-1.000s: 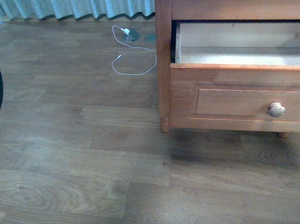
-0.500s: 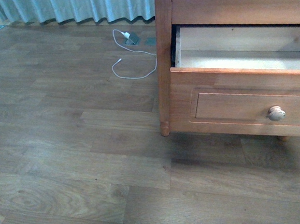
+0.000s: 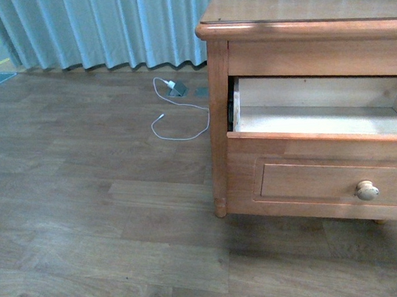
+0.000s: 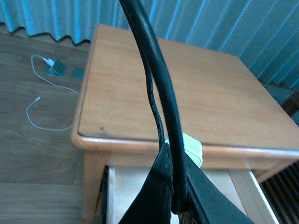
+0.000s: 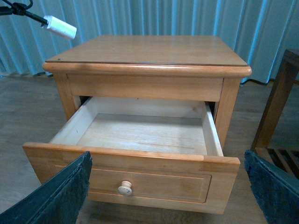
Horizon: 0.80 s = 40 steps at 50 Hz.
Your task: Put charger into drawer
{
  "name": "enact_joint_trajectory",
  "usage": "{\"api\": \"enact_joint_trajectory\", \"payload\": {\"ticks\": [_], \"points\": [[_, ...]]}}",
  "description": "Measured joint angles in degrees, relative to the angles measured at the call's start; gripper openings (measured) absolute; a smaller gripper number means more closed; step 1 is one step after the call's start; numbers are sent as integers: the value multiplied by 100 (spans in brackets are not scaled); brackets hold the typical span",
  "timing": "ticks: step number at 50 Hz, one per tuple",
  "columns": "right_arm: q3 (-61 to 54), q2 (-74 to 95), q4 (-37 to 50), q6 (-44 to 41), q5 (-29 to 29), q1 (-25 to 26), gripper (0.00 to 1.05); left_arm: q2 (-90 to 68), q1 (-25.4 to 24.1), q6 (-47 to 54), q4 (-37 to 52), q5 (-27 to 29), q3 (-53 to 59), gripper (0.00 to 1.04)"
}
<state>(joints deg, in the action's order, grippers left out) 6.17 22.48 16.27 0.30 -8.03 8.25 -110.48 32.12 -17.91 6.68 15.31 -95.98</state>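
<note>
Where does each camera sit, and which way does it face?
Front view: on the robot's body, facing floor, curtain and cabinet with open drawer; no arm shows.
Left wrist view: above the cabinet, looking down on its top; left gripper shut on the charger.
Right wrist view: before the cabinet, looking into the drawer; the right gripper shows, open.
Shared: all three show the drawer; both wrist views show the charger.

Left jaws: two matte black fingers (image 4: 149, 200), flat wedge shapes narrowing to a seam, faint pale specks near the edges, surface slightly grainy. Right jaws: two dark pads (image 5: 56, 196), blue-black with a teal cast, pebbled rubbery texture all over, straight slanted edges, angular corners. Screws and markings too dark to tell on either.
</note>
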Motion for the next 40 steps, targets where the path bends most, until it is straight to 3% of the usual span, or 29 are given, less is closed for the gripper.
{"api": "enact_joint_trajectory", "payload": {"ticks": [10, 24, 33, 40], "points": [[0, 0, 0, -2, 0, 0, 97, 389, 400, -90, 153, -184, 920, 4], [0, 0, 0, 0, 2, 0, 97, -898, 503, -389, -11, -90, -2, 4], [0, 0, 0, 0, 2, 0, 97, -1215, 603, -348, -17, 72, -140, 36], [0, 2, 0, -2, 0, 0, 97, -798, 658, 55, 348, 269, 387, 58]]}}
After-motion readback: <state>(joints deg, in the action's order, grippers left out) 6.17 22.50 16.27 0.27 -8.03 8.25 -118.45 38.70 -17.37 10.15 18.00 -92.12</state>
